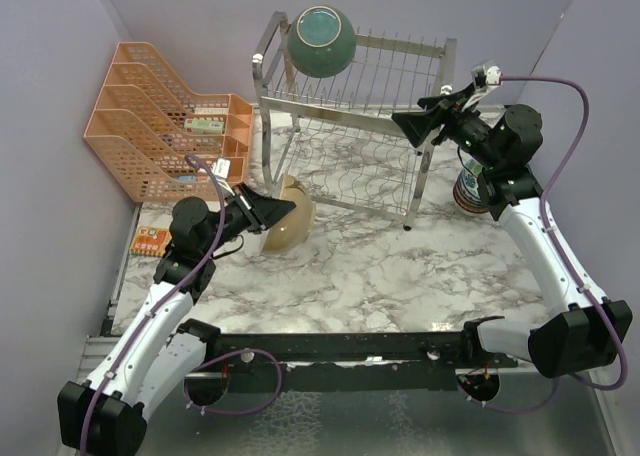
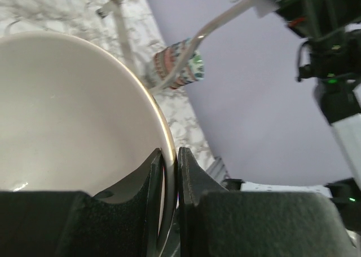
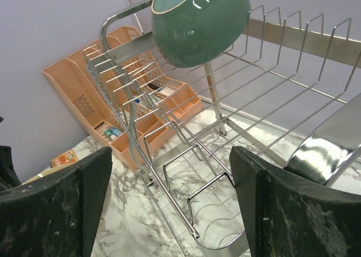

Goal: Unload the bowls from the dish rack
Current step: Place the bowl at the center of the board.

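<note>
Left gripper (image 2: 170, 175) clamped tight on rim of cream bowl (image 1: 292, 224), tilted high over marble table (image 1: 380, 276), off dish rack (image 1: 400, 76), near its front; set-down seems in hand. Right gripper (image 3: 169, 172) spread wide, empty, facing teal bowl (image 3: 197, 23) on top tier: likely next, calls for reach past wires. Small patterned bowls (image 1: 468, 191) stacked behind right arm; orange organizer (image 1: 160, 126) far left

Cameras around the dish rack (image 1: 400, 71)

The top view looks down on the whole rack from high and far in front of it. The right wrist view, close at the rack's right end, faces left to the teal bowl (image 3: 200, 23), shared with the top view. The left wrist view, before the rack, faces right, tight against the cream bowl (image 2: 67, 110).
</note>
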